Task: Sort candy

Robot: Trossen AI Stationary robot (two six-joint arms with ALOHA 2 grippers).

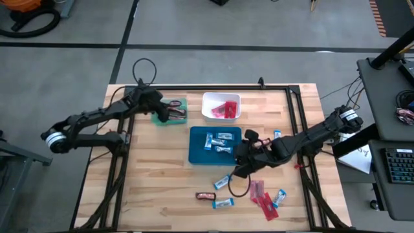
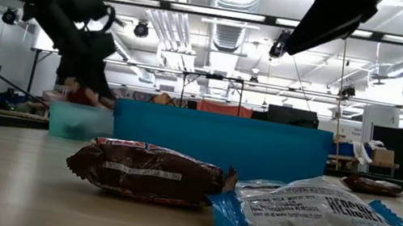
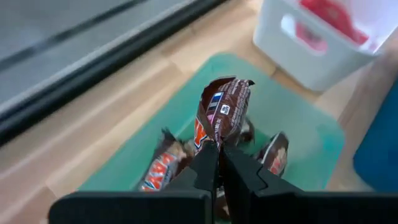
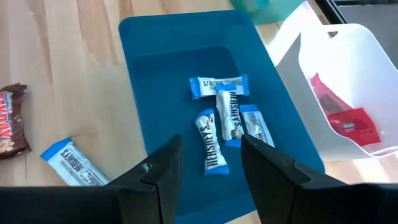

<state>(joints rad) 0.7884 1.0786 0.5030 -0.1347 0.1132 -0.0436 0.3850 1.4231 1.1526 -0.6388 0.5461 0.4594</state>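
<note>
My left gripper (image 1: 173, 112) is over the green tray (image 1: 160, 118) at the table's far left, shut on a dark brown bar (image 3: 222, 109). At least three more brown bars (image 3: 158, 173) (image 3: 276, 153) lie in that tray. My right gripper (image 4: 211, 171) is open and empty above the right edge of the blue tray (image 1: 197, 152), which holds several blue-and-white bars (image 4: 221, 121). The white tray (image 1: 208, 110) holds red packets (image 4: 345, 118). Loose candies lie on the near table: a brown bar (image 2: 146, 171), a blue-and-white bar (image 2: 315, 218) and red packets (image 1: 262, 194). My left gripper pinches one end of the brown bar (image 3: 213, 138) between its two fingers. The fingers slant down from the table's left side. The bar sticks out past the fingertips over the green tray. I cannot tell whether its free end (image 3: 229, 84) touches the tray.
The three trays stand close together at the table's far middle. More blue-and-white bars lie loose (image 1: 222, 182) (image 1: 279, 197) (image 1: 277, 134). A black frame rail (image 1: 213, 87) runs along the far edge. Bare wood shows at the near left (image 1: 155, 188).
</note>
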